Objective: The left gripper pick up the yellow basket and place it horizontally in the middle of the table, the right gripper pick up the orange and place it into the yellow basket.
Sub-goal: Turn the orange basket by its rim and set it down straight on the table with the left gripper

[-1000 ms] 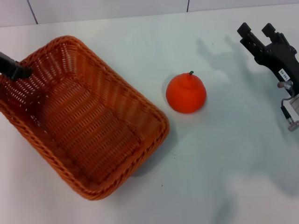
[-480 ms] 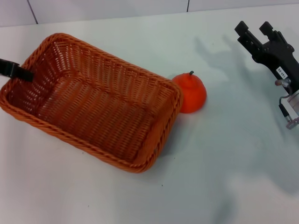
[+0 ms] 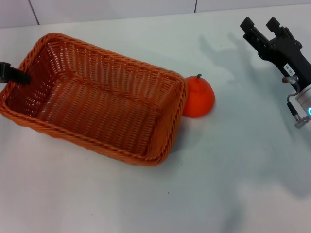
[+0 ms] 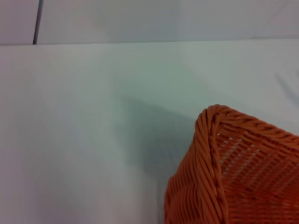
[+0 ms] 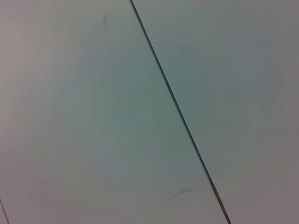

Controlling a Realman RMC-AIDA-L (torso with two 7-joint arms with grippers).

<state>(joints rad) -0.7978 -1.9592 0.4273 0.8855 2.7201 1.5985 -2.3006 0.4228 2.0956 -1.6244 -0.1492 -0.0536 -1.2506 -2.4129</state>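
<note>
The orange-brown basket [image 3: 95,97] sat slanted on the tabletop [image 3: 218,184], not yet horizontal, presumably mid-placement. The left gripper [image 3: 13,74] met its left rim; those jaws were clenched (only 1 tip showed). The orange [image 3: 198,96] rested against the basket's right end, outside it. Farthest, the right gripper [image 3: 262,26] hovered unladen, its 2 jaws parted.

In the head view, the left tool [image 3: 13,74] shows only as a black tip at nine o'clock. The right tool [image 3: 263,24] sits at two o'clock, prongs parted, pointing toward eleven o'clock, wrist light cyan.
</note>
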